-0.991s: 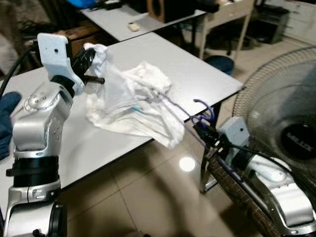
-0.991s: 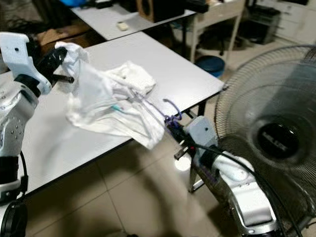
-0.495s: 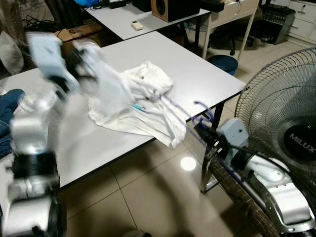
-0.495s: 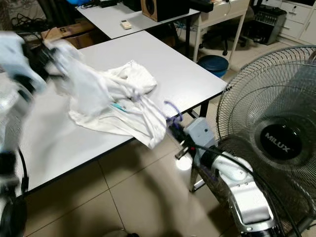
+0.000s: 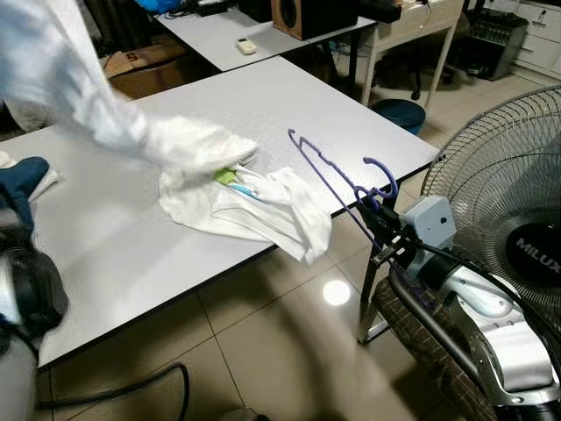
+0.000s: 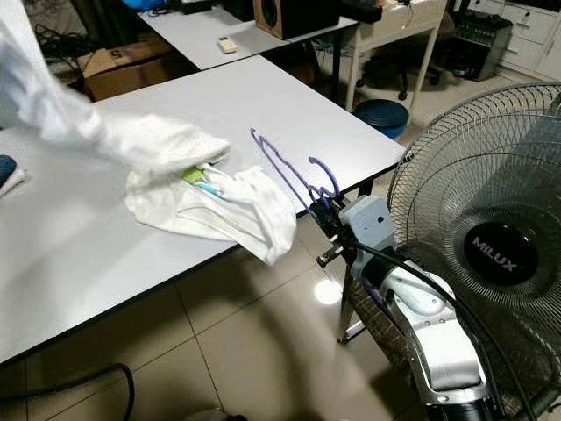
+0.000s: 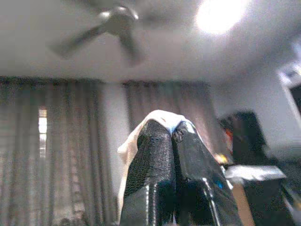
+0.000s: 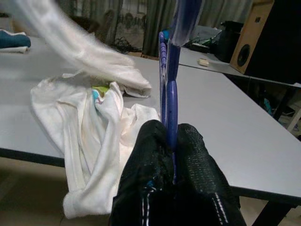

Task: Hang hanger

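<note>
Hanger (image 5: 337, 180) | clamped in right gripper (image 8: 171, 141) | left gripper (image 7: 171, 134) pinching white garment (image 5: 237, 197)

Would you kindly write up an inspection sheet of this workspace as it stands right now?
Surface: grey table, white shirt hanging over its front edge.
Job's things: purple hanger free of the cloth; white shirt on the table, one end pulled up towards the left.
Clutter: blue cloth at the table's left.
End effectors: right end effector shut on the hanger; left end effector shut on white fabric, raised.
Cables: black cable hanging from the left arm.
Surroundings: standing fan, speaker, tiled floor.
</note>
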